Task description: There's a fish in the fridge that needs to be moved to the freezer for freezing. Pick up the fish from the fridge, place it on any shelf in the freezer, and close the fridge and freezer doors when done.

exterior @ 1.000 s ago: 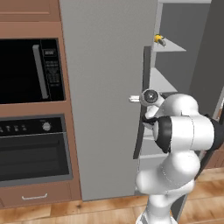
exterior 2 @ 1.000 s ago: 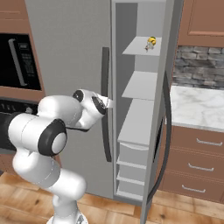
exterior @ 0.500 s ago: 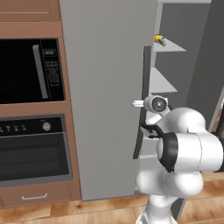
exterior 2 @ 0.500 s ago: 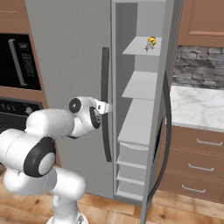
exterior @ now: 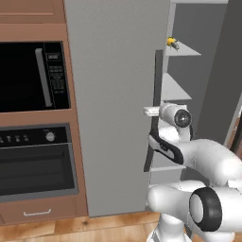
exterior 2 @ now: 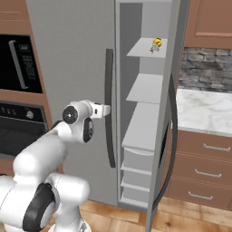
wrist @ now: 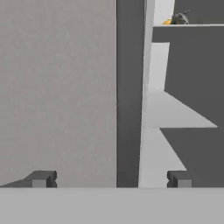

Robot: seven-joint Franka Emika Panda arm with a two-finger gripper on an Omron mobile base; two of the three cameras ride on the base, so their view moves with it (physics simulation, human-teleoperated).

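Note:
The fish [exterior: 171,43] [exterior 2: 156,44] [wrist: 177,19] lies on an upper shelf of the fridge [exterior 2: 145,88], whose door [exterior 2: 174,113] stands wide open. The freezer door [exterior: 113,94] [exterior 2: 72,54] is shut. My gripper [exterior: 150,111] [exterior 2: 105,110] [wrist: 110,177] is open, level with the middle of the freezer door's dark bar handle [exterior: 157,94] [exterior 2: 109,104] [wrist: 130,87] and just in front of it. In the hand view the handle runs up between the two fingertips. Nothing is held.
A black microwave [exterior: 33,78] and an oven [exterior: 38,163] sit in the wooden wall left of the fridge. Right of the open fridge door are a marble counter [exterior 2: 204,111] and wooden drawers [exterior 2: 204,158]. Grey fridge drawers [exterior 2: 136,161] fill its lower part.
The arm's elbow has swung down and to the side, while the hand stays by the freezer door handle, slightly lower. The jaws remain open and the fish has not moved.

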